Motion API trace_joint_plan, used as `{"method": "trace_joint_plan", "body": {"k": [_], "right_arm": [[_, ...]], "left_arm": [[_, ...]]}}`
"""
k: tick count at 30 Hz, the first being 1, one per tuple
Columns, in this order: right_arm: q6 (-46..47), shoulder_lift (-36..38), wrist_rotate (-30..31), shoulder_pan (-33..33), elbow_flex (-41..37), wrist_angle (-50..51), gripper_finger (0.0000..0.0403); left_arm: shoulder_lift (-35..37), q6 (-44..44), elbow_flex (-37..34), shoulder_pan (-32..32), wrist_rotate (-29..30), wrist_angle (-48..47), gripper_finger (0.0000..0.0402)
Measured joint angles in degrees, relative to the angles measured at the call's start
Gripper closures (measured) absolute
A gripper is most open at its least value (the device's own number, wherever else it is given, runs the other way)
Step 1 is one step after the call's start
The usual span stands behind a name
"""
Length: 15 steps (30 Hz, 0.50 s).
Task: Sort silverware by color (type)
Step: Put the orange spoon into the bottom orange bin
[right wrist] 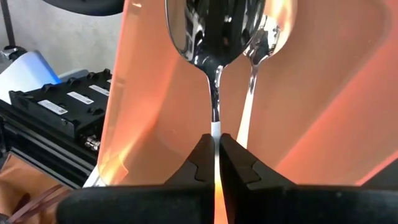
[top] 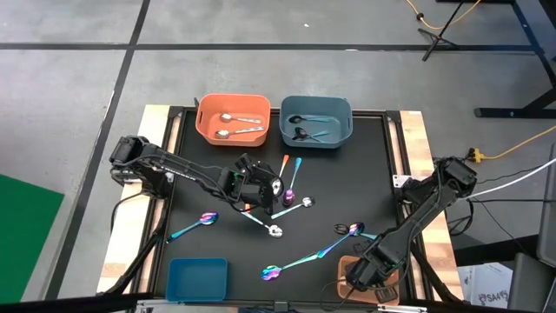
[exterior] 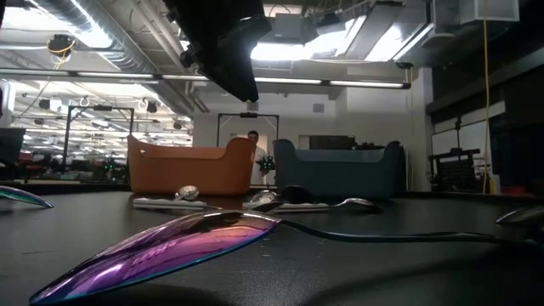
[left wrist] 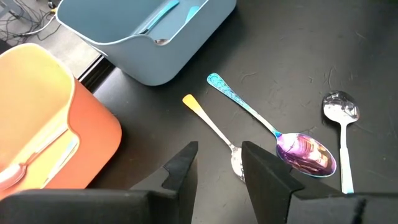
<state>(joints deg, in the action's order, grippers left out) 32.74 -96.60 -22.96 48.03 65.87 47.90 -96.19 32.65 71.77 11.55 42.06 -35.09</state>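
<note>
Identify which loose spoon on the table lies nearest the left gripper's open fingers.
The orange-handled spoon: its bowl sits right between the left gripper fingertips. The teal-handled purple spoon and the plain silver spoon lie farther off to one side.

Two bins [top: 233, 117] are standing side by side at the table's [top: 365, 174] far edge; each is holding spoons. A third bin [top: 197, 279] is sitting at the near left edge, a fourth [top: 347, 264] at the near right, under the right gripper [right wrist: 216, 163]. The left gripper [left wrist: 217, 165] is hovering mid-table, above loose spoons [top: 292, 178] lying before the far bins. More spoons [top: 300, 261] are lying scattered nearer the front, between the two near bins.
</note>
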Motion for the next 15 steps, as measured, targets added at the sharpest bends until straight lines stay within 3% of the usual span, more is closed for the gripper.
{"method": "trace_joint_plan", "body": {"k": [15], "right_arm": [[0.4, 0.0, 1.4, 0.0, 0.0, 0.2, 0.0390]], "left_arm": [[0.0, 0.3, 0.0, 0.0, 0.0, 0.0, 0.0284]]}}
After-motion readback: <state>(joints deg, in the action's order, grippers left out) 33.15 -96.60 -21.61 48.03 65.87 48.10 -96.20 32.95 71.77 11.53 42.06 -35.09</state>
